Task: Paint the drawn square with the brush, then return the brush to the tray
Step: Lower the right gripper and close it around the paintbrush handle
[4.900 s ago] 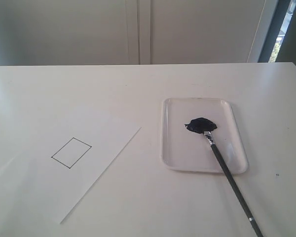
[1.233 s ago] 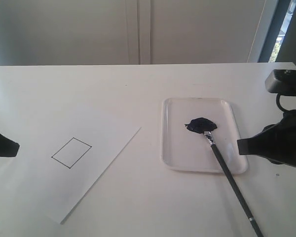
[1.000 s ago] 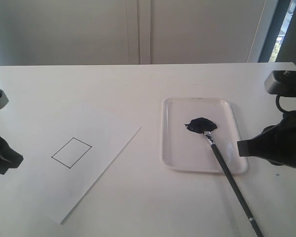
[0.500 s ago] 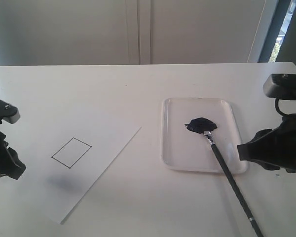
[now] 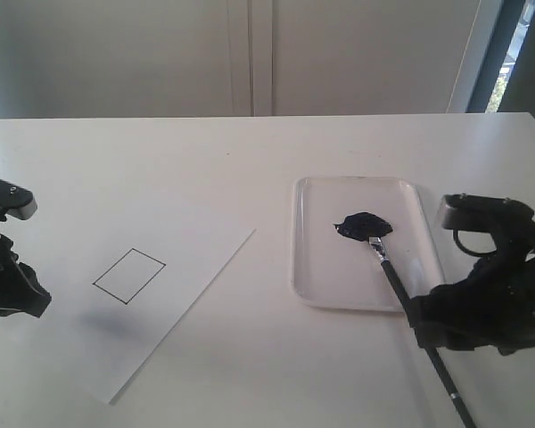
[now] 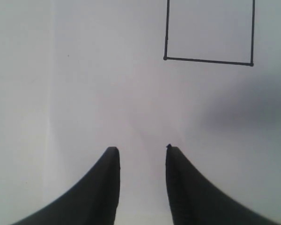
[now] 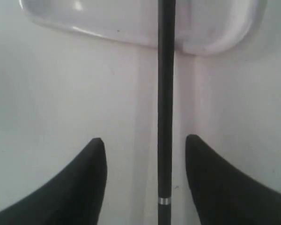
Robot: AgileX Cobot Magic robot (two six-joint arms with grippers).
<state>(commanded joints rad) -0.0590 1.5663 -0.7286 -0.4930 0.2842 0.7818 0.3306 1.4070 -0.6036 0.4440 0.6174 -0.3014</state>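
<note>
Exterior view first: the white table [image 5: 250, 152] carries a paper sheet [image 5: 192, 254] on the left and the tray [image 5: 296, 234] on the right. The drawn square [image 5: 129, 275] is a bare black outline, no paint inside it. The brush [image 5: 393, 283] lies with its bristles at the dark paint blob [image 5: 364, 225] in the tray, its handle crossing the near rim and running out over the table. The right gripper [image 5: 421, 323] sits over that handle just outside the tray's near corner. The left gripper [image 5: 32, 301] is at the sheet's left edge, apart from the square.

Left wrist view: the left gripper [image 6: 141, 149] has its two fingers [image 6: 105, 187] spread, with nothing between them but white paper. The drawn square [image 6: 209, 30] lies ahead of the tips and off to one side.

Right wrist view: the right gripper [image 7: 145, 138] is spread wide. The brush [image 7: 166, 93] runs straight through the gap, nearer one finger, touching neither. Its silver band [image 7: 164, 201] shows between the fingers [image 7: 91, 180], and the tray [image 7: 107, 32] rim lies beyond the tips.
</note>
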